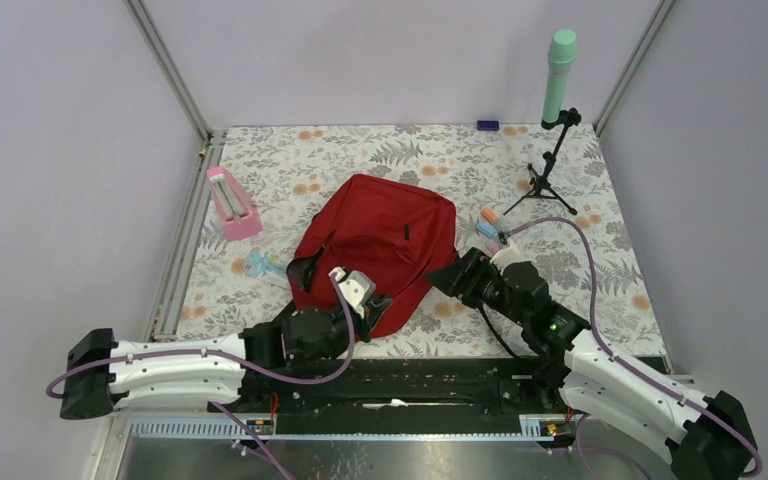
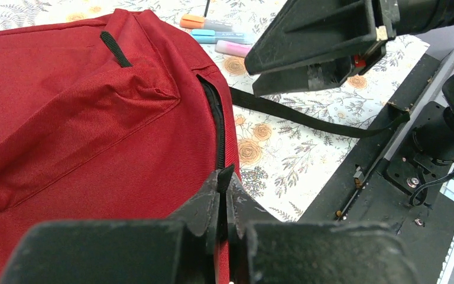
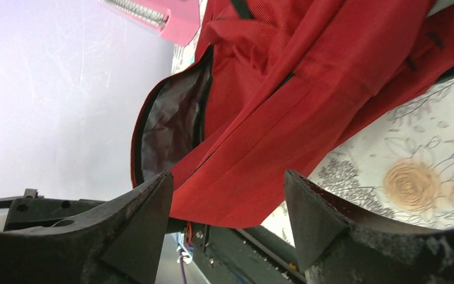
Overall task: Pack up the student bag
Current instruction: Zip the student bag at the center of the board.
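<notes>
on the floral table cover (image 1: 580, 265), around mid-table and just ahead of the arm bases, the student bag (image 1: 380, 240) is laid flat, red panel up; a black zipper (image 2: 217, 127) is seen along its right edge. in the right wrist view the mouth is seen partly open, grey lining (image 3: 171, 127) exposed

left gripper (image 2: 224, 177): positioned at the bag's near edge, fingers (image 2: 204, 204) pressed together, bag edge pinched at the lower end of the zipper, red fabric seen between the pads

right gripper (image 3: 227, 177): positioned just beside the bag's right side, fingers (image 3: 145, 219) spread wide, nothing clamped. red fabric is seen beyond the gap; contact can't be told

a black strap (image 2: 307, 121) is trailed from the bag across the cover to the black base rail (image 1: 410, 385), passing below the right gripper

three markers (image 2: 219, 36) (orange, blue, pink) are laid side by side just past the bag's far right corner. a pink case (image 1: 232, 203) is placed left of the bag, well apart. a small light-blue item (image 1: 260, 263) is seen between case and bag, near the bag's left edge; type can't be told. a mint-green cylinder (image 1: 560, 60) is held upright on a black tripod (image 1: 548, 180) at the far right corner. a small blue object (image 1: 487, 125) is seen at the far edge
</notes>
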Controlling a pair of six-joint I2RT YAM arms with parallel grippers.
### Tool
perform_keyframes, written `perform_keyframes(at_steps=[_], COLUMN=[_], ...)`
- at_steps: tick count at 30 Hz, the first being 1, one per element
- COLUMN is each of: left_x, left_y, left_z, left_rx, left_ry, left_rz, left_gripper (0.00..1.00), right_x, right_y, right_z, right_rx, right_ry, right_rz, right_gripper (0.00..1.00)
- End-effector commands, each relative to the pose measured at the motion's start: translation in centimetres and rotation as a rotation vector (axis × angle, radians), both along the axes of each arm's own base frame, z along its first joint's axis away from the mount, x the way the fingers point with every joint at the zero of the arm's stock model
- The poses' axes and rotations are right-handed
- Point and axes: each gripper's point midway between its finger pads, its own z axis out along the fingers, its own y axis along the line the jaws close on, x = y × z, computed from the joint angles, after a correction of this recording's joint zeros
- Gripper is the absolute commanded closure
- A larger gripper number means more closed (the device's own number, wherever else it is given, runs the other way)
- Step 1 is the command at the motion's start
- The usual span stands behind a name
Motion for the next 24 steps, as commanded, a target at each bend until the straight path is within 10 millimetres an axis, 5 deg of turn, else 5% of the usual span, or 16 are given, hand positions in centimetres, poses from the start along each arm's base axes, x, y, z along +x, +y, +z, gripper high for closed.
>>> perform_keyframes(at_steps=[1,11,14,18,24], left_x=[-0.4,-0.7,-0.7,-0.5,-0.1], left_y=[-1.9,-3.0,-3.1,-2.8,-1.3], left_z=[4.7,4.2,4.2,4.1,4.1], left_rx=[-0.166,-0.162,-0.154,-0.134,-0.131], left_ry=[-0.022,-0.008,-0.014,-0.023,-0.041], left_rz=[-0.040,-0.072,-0.077,-0.061,-0.024], left_gripper=[1.00,1.00,1.00,1.00,1.00], right_x=[-0.5,-1.6,-1.3,-0.5,1.3], right_y=[1.6,5.3,5.5,4.8,2.6], right_z=[1.5,0.3,-0.3,-1.0,-1.5], right_rx=[0.070,0.103,0.093,0.070,0.018], right_ry=[0.005,0.054,0.061,0.051,0.024], right_rz=[0.002,0.079,0.072,0.014,-0.051], right_gripper=[0.26,0.39,0.54,1.00,1.00])
